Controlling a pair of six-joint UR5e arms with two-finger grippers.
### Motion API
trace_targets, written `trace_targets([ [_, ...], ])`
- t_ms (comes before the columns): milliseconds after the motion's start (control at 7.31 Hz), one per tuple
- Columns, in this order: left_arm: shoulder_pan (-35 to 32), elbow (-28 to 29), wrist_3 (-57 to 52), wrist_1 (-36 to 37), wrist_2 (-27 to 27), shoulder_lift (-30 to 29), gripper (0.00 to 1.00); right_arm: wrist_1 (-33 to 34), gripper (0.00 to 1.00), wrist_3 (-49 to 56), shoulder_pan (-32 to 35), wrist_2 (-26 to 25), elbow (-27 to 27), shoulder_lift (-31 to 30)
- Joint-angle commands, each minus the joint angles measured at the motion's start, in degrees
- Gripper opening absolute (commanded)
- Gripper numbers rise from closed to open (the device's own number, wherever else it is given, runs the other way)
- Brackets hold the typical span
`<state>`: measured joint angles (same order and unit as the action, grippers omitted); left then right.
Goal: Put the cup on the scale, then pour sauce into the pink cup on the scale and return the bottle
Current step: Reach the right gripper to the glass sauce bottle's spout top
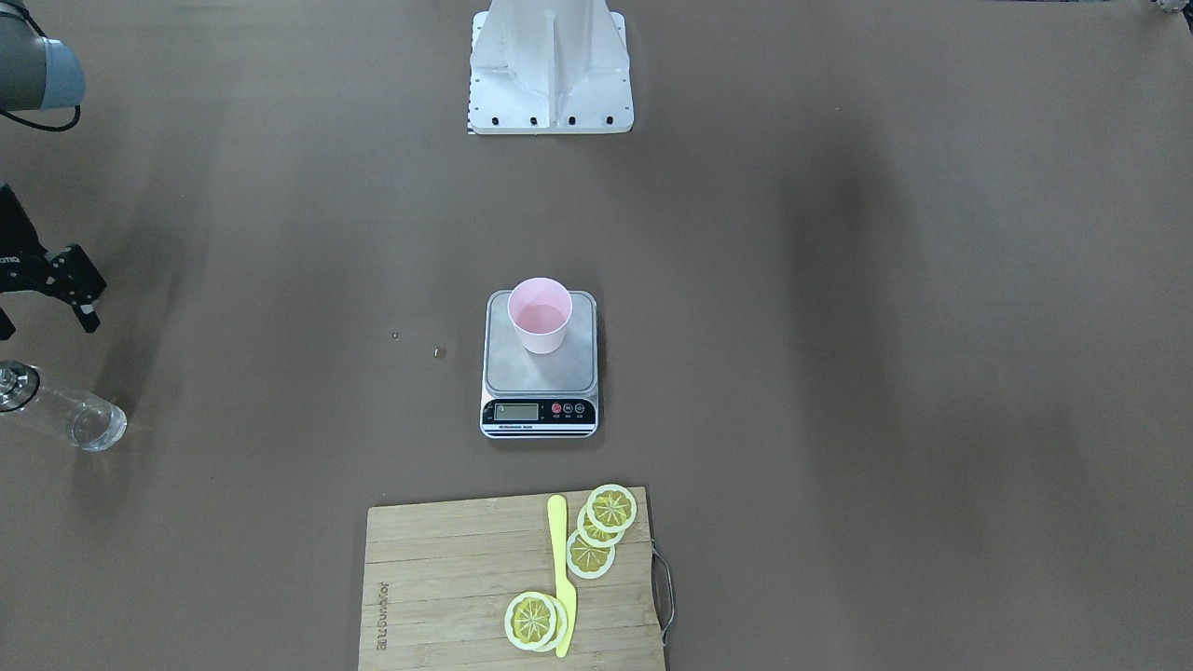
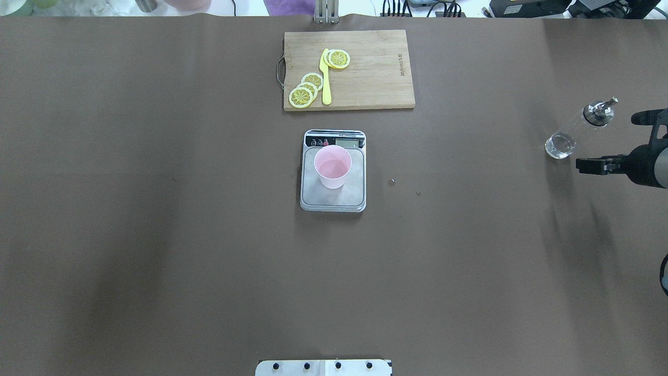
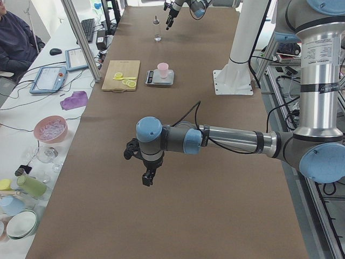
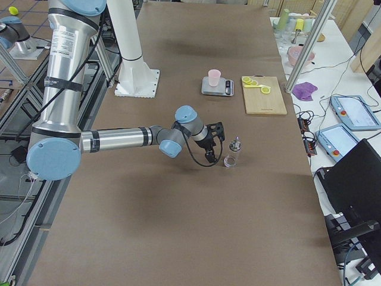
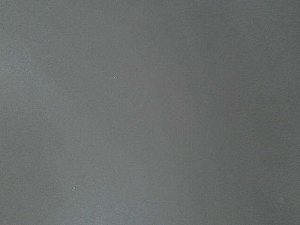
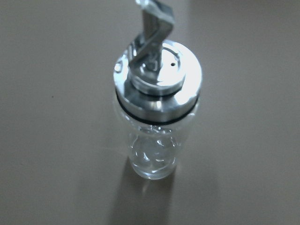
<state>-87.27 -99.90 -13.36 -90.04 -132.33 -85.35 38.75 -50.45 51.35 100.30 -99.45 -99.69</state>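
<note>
The pale pink cup (image 2: 332, 167) stands upright on the near half of the scale (image 2: 334, 201), mid-table; the same cup (image 1: 539, 317) and scale (image 1: 541, 377) show in the front-facing view. The clear bottle (image 2: 573, 130) with its silver spout stands on the table at the far right. My right gripper (image 2: 606, 141) is open just beside it, with nothing held. From above, the right wrist view shows the bottle (image 6: 154, 136) free of any fingers. The sauce is barely visible. My left gripper (image 3: 145, 174) hangs over bare table near the left end; I cannot tell its state.
A bamboo cutting board (image 2: 376, 68) with lemon slices (image 2: 305, 89) and a yellow knife (image 2: 326, 78) lies beyond the scale. Two small specks (image 2: 392, 181) sit right of the scale. The robot's base (image 1: 550, 75) is on the near side. A person (image 3: 16, 38) sits beside the table.
</note>
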Motion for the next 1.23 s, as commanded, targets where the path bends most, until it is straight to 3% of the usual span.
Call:
trace_targets([
  [0, 0.00, -0.12, 0.00, -0.22, -0.03, 0.00, 0.98, -4.98, 1.00, -0.71, -2.04, -3.96, 5.21, 2.04],
  [410, 0.00, -0.12, 0.00, -0.22, 0.06, 0.00, 0.98, -10.80, 1.00, -0.71, -2.39, -5.99, 12.16, 5.02],
  [1094, 0.00, -0.21, 0.00, -0.22, -0.03, 0.00, 0.98, -11.42, 1.00, -0.53, -2.83, -8.36, 14.54, 7.05],
])
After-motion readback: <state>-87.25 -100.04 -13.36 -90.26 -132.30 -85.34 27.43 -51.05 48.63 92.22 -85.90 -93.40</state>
